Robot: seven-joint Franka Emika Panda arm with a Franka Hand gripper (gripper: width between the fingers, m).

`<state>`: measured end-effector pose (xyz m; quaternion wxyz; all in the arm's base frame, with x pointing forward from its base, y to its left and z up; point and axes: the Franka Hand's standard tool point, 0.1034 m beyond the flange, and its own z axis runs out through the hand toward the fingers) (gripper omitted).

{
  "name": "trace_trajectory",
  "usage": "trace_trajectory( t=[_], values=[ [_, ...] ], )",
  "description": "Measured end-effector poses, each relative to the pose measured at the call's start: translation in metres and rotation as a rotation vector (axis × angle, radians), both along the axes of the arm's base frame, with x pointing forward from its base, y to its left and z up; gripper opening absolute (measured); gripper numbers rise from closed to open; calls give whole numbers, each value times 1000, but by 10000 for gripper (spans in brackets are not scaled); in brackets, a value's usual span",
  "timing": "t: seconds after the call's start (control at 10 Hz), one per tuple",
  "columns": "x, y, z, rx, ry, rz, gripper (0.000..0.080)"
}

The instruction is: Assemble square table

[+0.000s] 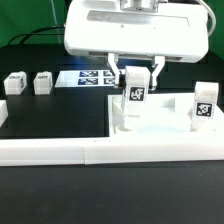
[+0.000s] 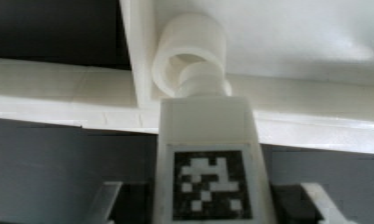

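Black desk (image 1: 50, 115) carries the white square slab (image 1: 165, 125) behind the border wall (image 1: 60, 152), toward the exterior view's right. The fingers (image 2: 120, 205) are closed on a leg post (image 1: 134, 100) standing upright at a slab corner, and a second post (image 1: 203, 108) stands nearby. This looks like leg-fitting: the next move calls for twisting it down, kept straight. No readable writing, only black-white tags.

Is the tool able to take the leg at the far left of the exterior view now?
Probably not yet: nothing blocks the far-left leg, but another leg sits between the tool's fingers.
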<state>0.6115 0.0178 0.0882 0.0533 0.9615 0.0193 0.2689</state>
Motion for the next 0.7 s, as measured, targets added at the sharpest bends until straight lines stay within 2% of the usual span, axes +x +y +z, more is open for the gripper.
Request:
trace_trajectory(
  t=[0.5, 0.7],
  values=[
    [-1, -7, -3, -18, 8, 15, 294],
    [-4, -9, -11, -23, 18, 17, 294]
  ],
)
